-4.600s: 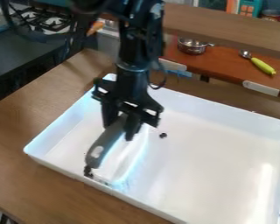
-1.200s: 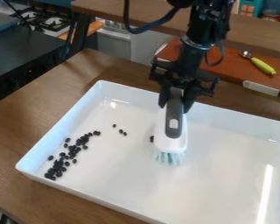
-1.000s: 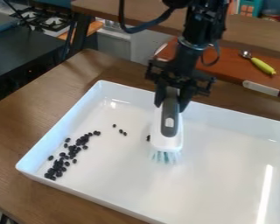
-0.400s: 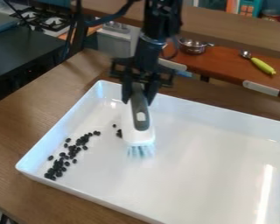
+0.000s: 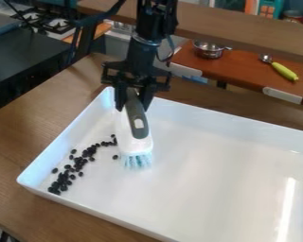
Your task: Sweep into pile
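Inside the white tray [image 5: 230, 189], your claw [image 5: 134, 98] is closed on the brush [image 5: 136, 124], bristles beside the black beans [image 5: 78, 163].

Brush [image 5: 137, 143] beside dark beans [image 5: 85, 153], white tray [image 5: 211, 184]

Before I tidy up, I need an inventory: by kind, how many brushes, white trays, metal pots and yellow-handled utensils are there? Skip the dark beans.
Brush: 1
White tray: 1
Metal pot: 1
Yellow-handled utensil: 1
Total: 4
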Motion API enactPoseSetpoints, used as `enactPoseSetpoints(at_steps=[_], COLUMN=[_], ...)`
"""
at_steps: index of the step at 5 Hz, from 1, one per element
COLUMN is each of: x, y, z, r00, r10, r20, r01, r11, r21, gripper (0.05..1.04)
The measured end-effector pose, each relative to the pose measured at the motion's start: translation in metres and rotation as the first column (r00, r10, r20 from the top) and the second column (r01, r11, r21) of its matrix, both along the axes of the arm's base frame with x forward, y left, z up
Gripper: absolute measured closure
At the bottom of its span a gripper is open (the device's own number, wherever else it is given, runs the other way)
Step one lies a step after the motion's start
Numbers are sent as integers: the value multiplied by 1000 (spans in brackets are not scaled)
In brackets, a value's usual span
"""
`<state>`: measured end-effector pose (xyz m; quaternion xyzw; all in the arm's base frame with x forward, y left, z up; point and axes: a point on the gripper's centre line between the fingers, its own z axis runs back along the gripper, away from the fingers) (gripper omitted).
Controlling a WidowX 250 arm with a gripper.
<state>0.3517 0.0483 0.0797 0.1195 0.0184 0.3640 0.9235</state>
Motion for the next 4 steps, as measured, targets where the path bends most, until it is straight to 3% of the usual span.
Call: enactPoseSetpoints(at_steps=[2,4], x=[-15,-37], y=[11,9], z=[0,-1], r00=[987,983], r10=[163,185], r20=[11,12], r01=[-162,-185], r11=[986,983], r21=[-21,-21], gripper=[603,602])
